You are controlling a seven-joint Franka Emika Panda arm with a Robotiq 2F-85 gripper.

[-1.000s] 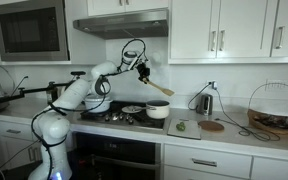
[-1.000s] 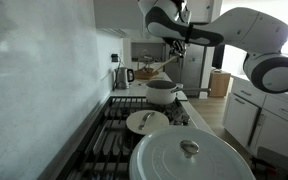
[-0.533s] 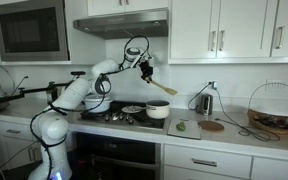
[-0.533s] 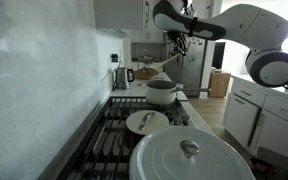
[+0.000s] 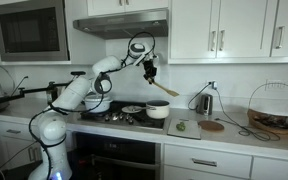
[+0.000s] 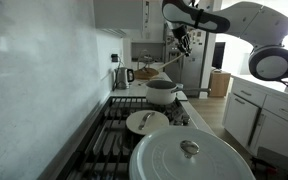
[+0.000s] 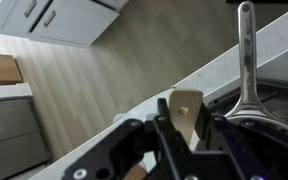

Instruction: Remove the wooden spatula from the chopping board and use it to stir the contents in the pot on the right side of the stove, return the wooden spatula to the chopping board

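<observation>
Wrist view shows the black gripper [image 7: 188, 136] pinching the slim light-tan wooden spatula [image 7: 186, 112], which in an exterior view slants high above the small squat white pot [image 5: 157, 110] at the stove's right, probably so its blade clears the rim.

One wooden spatula [image 5: 162, 87], one chopping board [image 5: 191, 127], one small pot [image 6: 163, 94], one larger pot [image 6: 189, 158] and one kettle [image 5: 205, 102].

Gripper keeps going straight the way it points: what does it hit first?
Likely the stove near its front edge, beside the pan handle, with the held wooden spatula touching first; depth is unclear.
</observation>
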